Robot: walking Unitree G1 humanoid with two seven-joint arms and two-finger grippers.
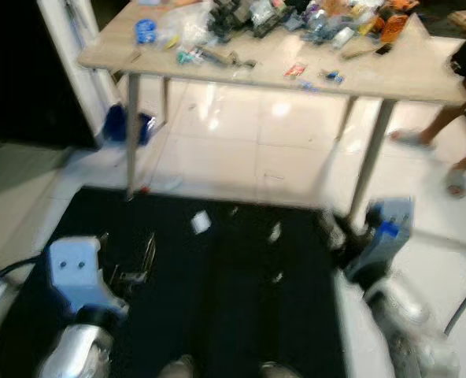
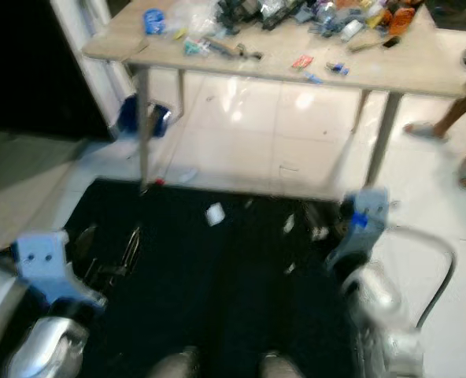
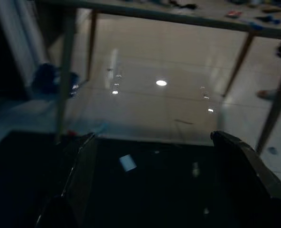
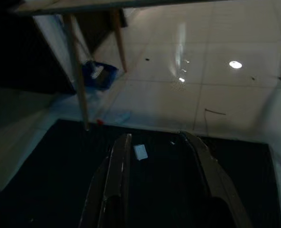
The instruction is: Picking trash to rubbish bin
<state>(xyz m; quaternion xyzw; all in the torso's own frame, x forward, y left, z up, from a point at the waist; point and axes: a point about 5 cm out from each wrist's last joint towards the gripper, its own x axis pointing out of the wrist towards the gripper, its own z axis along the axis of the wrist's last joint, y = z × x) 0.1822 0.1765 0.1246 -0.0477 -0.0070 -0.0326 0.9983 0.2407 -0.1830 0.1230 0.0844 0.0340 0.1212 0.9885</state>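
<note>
- I'm early on: small white paper scrap [image 1: 201, 222] lies on the black floor mat [image 1: 217, 315] at 12 o'clock, unpicked.
- Left gripper [image 3: 154, 180] spread wide, empty.
- Right gripper [image 4: 159, 175] parted, empty.
- Likely bin: the blue container on the floor at far left.

We see a black mat [image 1: 217, 299] on the pale tiled floor [image 1: 249, 150]; white paper scrap [image 1: 201, 223] lies on the mat's far part, smaller bits right of it.

I see both eye views soft with motion blur, bright glare spots on the pale floor tiles [image 1: 249, 134], the black mat [image 1: 217, 299] almost without detail, and both wrist views dim and grainy.
</note>
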